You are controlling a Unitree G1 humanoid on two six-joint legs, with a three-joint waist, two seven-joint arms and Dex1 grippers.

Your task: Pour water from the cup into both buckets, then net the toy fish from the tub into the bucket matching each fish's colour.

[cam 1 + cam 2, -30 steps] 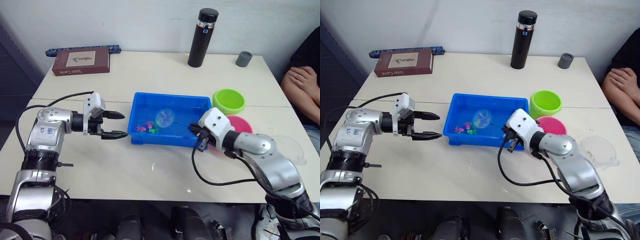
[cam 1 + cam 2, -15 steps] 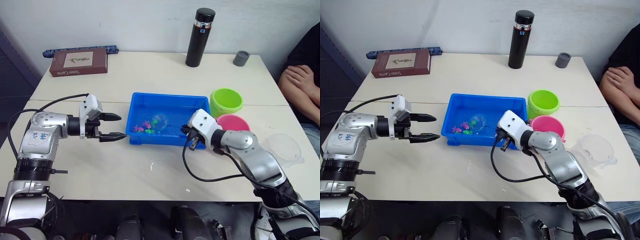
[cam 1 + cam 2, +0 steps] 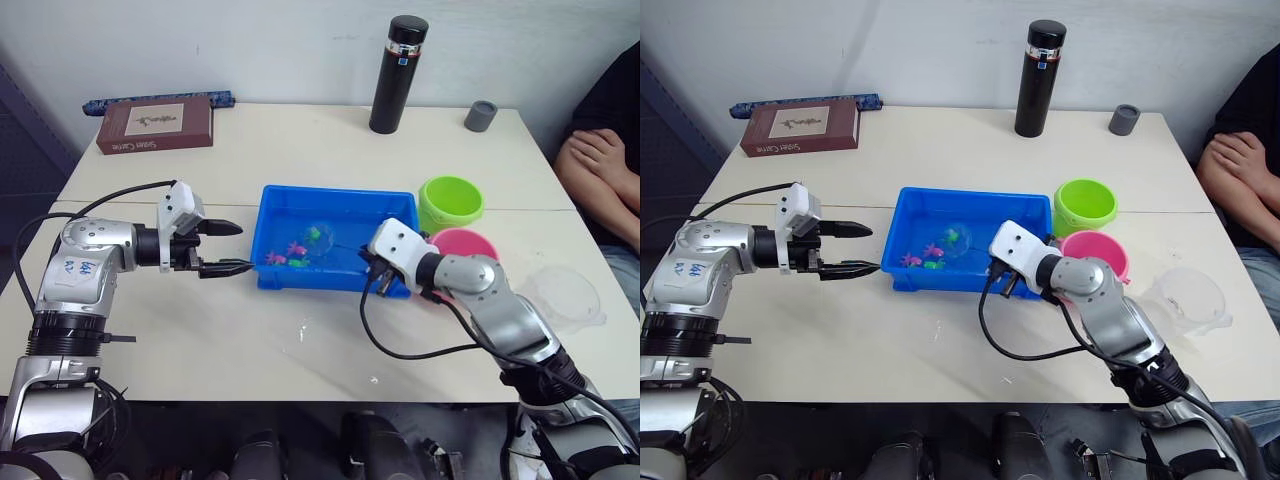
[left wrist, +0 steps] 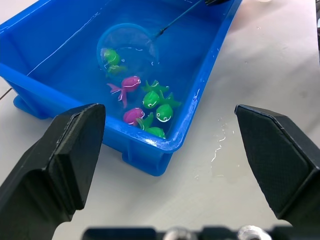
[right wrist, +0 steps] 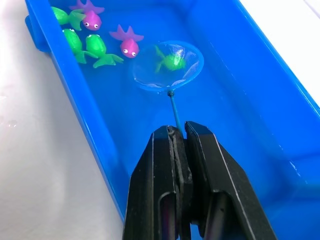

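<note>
The blue tub [image 3: 340, 191] sits mid-table with several pink and green toy fish [image 4: 150, 100] bunched at its near left corner. The net [image 5: 168, 66] lies inside the tub, and one green fish [image 5: 172, 62] rests in its hoop. My right gripper [image 5: 179, 129] is shut on the net's thin handle, at the tub's near right corner [image 3: 372, 262]. My left gripper [image 3: 243, 247] hovers open just left of the tub, empty. The green bucket [image 3: 452, 203] and pink bucket [image 3: 465, 245] stand right of the tub. The clear cup [image 3: 567, 295] lies farther right.
A black flask [image 3: 392, 73] and a small grey cup [image 3: 479, 116] stand at the back. A brown book [image 3: 155, 123] lies at the back left. A person's folded arms [image 3: 598, 160] are at the right edge. Water drops [image 4: 220, 137] wet the table beside the tub.
My right gripper and the net have shifted a little left inside the tub, toward the fish. The left gripper holds about the same place, still open.
</note>
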